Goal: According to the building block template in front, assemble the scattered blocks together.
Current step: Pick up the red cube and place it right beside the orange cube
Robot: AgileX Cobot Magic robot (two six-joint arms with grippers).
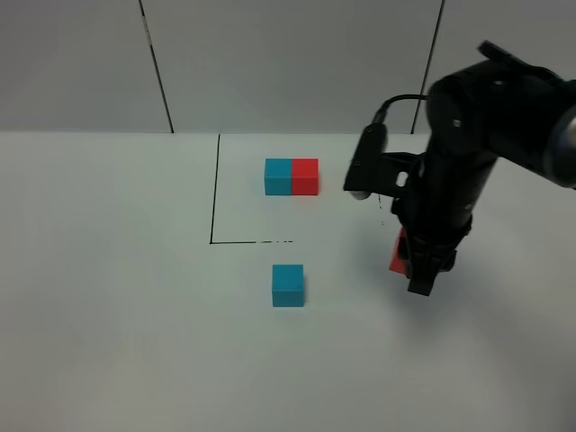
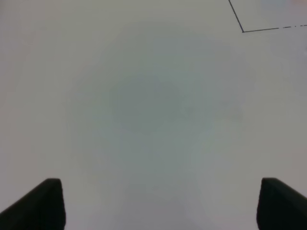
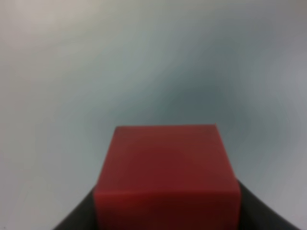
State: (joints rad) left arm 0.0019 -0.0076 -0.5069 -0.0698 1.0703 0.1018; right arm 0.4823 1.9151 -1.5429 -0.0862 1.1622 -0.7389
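Note:
The template, a joined cyan-left, red-right pair, sits inside the black-lined area at the back. The loose cyan cube stands alone on the table in front of that area. My right gripper is shut on the loose red cube, to the right of the cyan cube and apart from it. In the right wrist view the red cube fills the space between the fingers. My left gripper is open and empty over bare table; it does not show in the exterior view.
A black line marks the template area's left and front edges; its corner shows in the left wrist view. The white table stretches left and forward. A grey wall stands behind.

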